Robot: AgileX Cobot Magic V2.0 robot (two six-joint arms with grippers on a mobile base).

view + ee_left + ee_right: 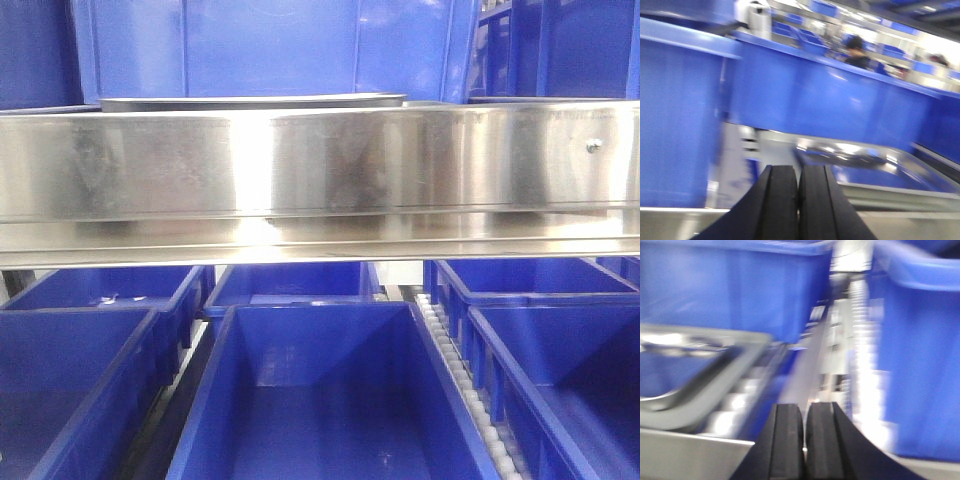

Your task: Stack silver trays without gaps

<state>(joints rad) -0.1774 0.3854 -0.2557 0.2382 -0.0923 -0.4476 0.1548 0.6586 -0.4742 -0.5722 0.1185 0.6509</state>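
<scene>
Only the thin rim of a silver tray shows in the front view, just above the steel rail; neither gripper appears there. In the blurred left wrist view a shiny silver tray lies ahead and to the right of my left gripper, whose black fingers are pressed together with nothing between them. The right wrist view, also blurred, shows the rounded corner of a silver tray on rollers at the left. My right gripper is shut and empty, to the right of that corner and apart from it.
A long brushed-steel rail with a screw crosses the front view. Blue bins fill the lower level, and more stand behind the tray. A white roller track runs beside a blue bin.
</scene>
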